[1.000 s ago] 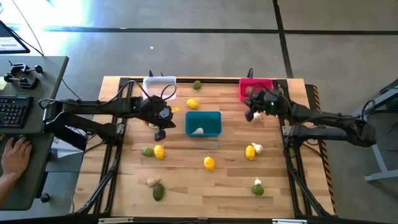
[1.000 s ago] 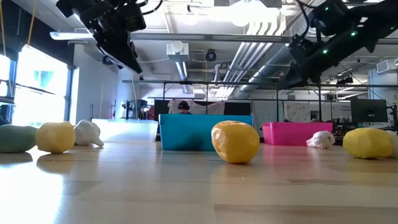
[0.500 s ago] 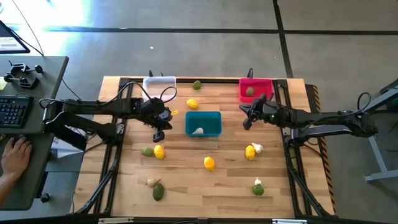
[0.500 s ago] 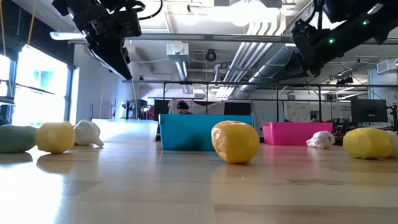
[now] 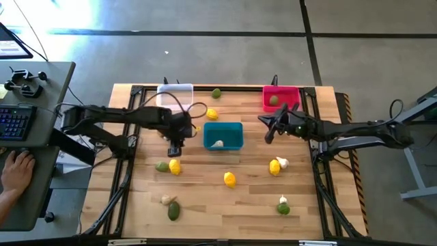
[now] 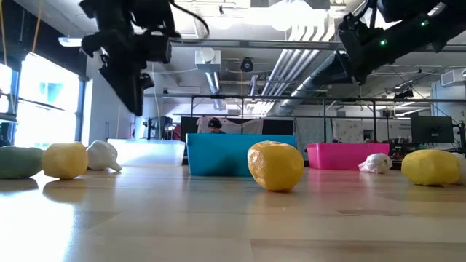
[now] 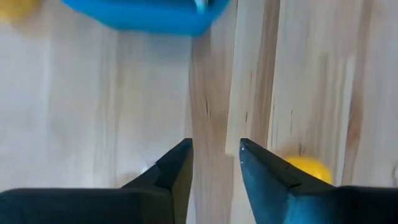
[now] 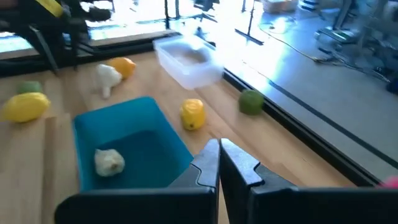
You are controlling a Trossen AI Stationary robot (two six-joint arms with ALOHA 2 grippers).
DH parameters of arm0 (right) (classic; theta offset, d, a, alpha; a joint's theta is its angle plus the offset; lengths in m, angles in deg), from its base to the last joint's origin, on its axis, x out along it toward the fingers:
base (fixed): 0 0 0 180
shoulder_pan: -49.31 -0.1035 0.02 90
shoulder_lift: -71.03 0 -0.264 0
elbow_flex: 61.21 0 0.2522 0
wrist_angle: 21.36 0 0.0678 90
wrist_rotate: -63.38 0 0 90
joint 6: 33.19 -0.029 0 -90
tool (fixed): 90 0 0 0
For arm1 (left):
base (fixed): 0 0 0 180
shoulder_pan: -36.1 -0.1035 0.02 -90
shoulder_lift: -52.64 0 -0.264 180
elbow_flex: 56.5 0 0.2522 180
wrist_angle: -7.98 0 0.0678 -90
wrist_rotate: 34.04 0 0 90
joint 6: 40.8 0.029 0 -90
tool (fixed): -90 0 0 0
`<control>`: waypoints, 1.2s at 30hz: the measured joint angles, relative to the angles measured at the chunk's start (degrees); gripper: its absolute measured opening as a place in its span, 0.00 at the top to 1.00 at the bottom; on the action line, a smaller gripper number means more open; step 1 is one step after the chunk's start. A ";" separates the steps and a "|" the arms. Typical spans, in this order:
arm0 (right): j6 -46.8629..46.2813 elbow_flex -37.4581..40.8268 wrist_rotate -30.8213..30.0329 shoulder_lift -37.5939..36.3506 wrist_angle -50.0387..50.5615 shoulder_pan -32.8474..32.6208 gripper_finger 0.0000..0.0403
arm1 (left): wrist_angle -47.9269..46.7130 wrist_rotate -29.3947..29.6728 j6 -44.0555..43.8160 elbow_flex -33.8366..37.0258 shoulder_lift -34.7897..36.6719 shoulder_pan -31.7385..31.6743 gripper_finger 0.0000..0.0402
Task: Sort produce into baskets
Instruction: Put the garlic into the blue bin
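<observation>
My left gripper [image 5: 175,147] hangs open and empty above bare wood, left of the teal bin [image 5: 222,136], pointing down; it also shows in the low view [image 6: 135,102] and in its wrist view [image 7: 214,149]. A lemon [image 5: 175,166] and a green fruit [image 5: 161,165] lie just nearer the front edge. My right gripper [image 5: 266,133] is shut and empty, right of the teal bin, above the table [image 8: 219,152]. The teal bin holds a garlic bulb [image 5: 217,144]. The pink bin [image 5: 280,98] holds a green fruit [image 5: 274,100]. The white bin [image 5: 175,92] stands at the far left.
Loose on the wood lie lemons [image 5: 212,114], [image 5: 229,179], [image 5: 274,167], green fruits [image 5: 216,93], [image 5: 174,210], [image 5: 283,208] and garlic bulbs [image 5: 283,162], [image 5: 165,199]. A person's hand [image 5: 15,167] rests at a desk left of the table.
My right gripper has swung away from the pink bin toward the table's left and a little toward the near edge, stopping beside the teal bin. My left gripper has tipped from a slant to pointing straight down and has come lower.
</observation>
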 joint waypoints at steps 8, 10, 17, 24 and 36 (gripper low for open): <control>4.77 0.02 5.45 7.33 -10.83 1.52 1.00 | -5.43 2.00 4.87 -4.11 -8.47 0.00 0.59; 5.29 0.02 5.56 9.12 -12.99 2.27 1.00 | -5.49 2.65 6.28 -4.56 -9.56 -0.02 0.57; 7.51 0.04 10.02 14.24 -24.06 5.86 1.00 | -4.82 3.05 9.43 -4.76 -10.51 -0.02 0.50; 7.75 0.04 10.44 19.35 -29.35 7.80 1.00 | -4.46 2.70 9.46 -4.79 -12.31 0.00 0.44; 10.24 0.04 9.49 25.74 -34.34 8.01 1.00 | -7.51 14.74 13.60 -4.79 -20.88 0.21 0.43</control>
